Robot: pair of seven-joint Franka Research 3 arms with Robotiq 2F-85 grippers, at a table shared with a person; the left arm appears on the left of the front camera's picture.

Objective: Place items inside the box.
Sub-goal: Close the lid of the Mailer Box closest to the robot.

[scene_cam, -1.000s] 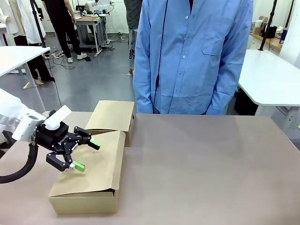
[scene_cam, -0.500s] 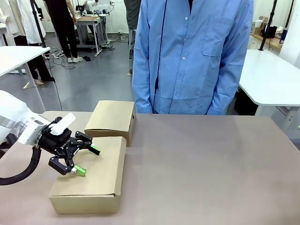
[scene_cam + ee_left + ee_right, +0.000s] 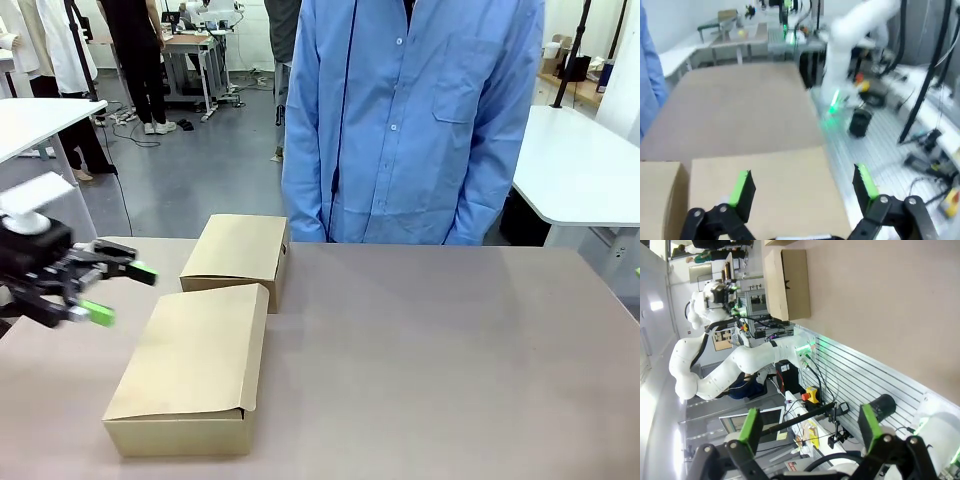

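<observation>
Cardboard box (image 3: 190, 370) sitting shut on table (image 3: 430, 350). Left gripper (image 3: 112, 292) hanging beside it, fingers wide, holding nothing. Right gripper (image 3: 807, 432) wide too.

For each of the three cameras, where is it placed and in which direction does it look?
Front view: fixed on the robot's side, looking across the table at a person in a blue shirt; left gripper open beside the closed cardboard box.
Left wrist view: above that box, facing the robot's side; own green pads.
Right wrist view: rolled sideways, off the table edge; right gripper open.
Shared: box and table.
</observation>
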